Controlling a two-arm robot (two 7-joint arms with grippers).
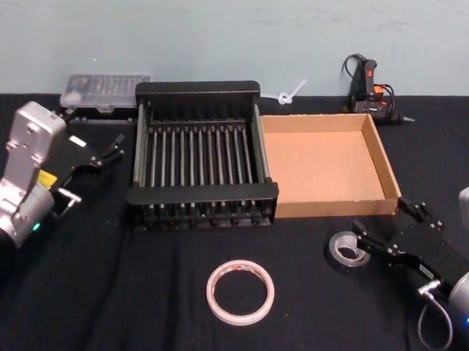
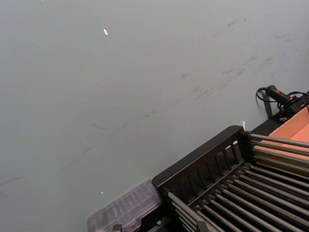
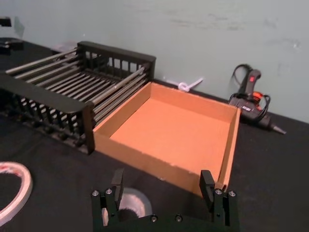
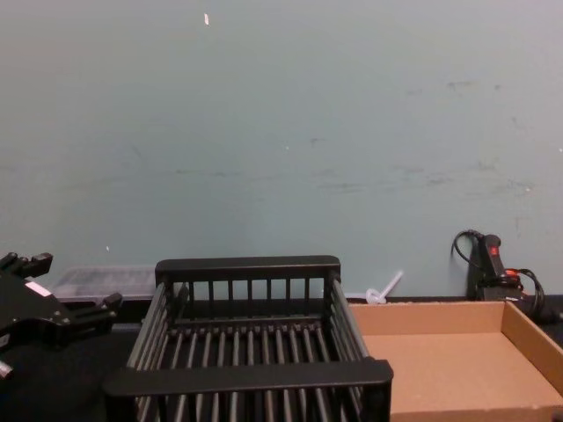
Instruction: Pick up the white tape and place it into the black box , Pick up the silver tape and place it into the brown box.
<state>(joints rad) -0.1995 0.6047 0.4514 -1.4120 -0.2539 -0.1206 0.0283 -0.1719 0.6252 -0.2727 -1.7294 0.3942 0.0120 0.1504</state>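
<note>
The white tape (image 1: 240,291) lies flat on the black cloth near the front, ahead of the black box (image 1: 202,155); its edge also shows in the right wrist view (image 3: 14,191). The silver tape (image 1: 346,252) lies in front of the brown box (image 1: 327,163). My right gripper (image 1: 387,218) hovers open just right of the silver tape, one finger over its edge. In the right wrist view the silver tape (image 3: 131,200) sits under the open right gripper (image 3: 162,180), near one finger. My left gripper (image 1: 94,173) stands open left of the black box, holding nothing.
A clear plastic case (image 1: 105,90) sits behind the black box at the back left. A glue gun (image 1: 372,88) and a white zip tie (image 1: 291,93) lie along the wall behind the brown box. Both boxes stand side by side, touching.
</note>
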